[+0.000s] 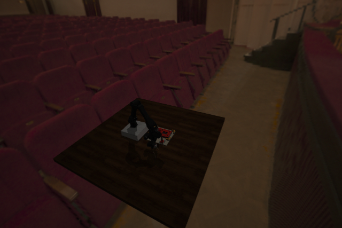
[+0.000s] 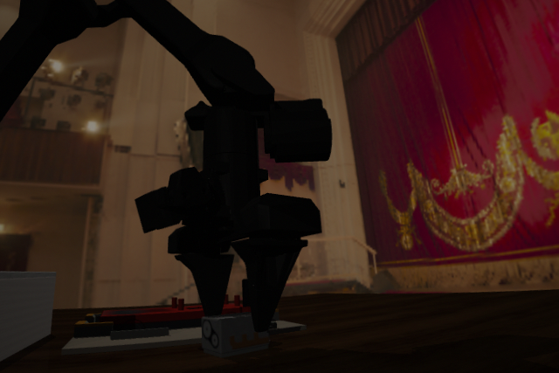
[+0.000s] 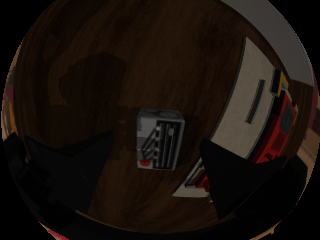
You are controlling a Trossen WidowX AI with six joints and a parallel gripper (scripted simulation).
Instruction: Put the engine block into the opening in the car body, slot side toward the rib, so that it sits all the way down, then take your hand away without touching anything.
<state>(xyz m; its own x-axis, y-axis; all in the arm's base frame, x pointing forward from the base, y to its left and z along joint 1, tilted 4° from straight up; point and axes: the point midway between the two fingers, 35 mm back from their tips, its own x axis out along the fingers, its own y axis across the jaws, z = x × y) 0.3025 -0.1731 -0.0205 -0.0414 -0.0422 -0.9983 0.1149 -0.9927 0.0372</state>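
On table (image 1: 193,148): one engine block (image 2: 232,336), one car body (image 2: 153,314).

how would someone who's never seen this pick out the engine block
Start at the dark wooden table and find the black robot arm's hand lowered near the red car body. Between its open fingers sits the small grey engine block. Unlike the flat red body on the pale base plate, it is a boxy grey piece with circles on its side.

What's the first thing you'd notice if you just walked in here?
A black robot arm reaches down, its open gripper straddling a small grey engine block on the dark wooden table. Behind the block lies the red car body, and a huge red stage curtain hangs to the right.
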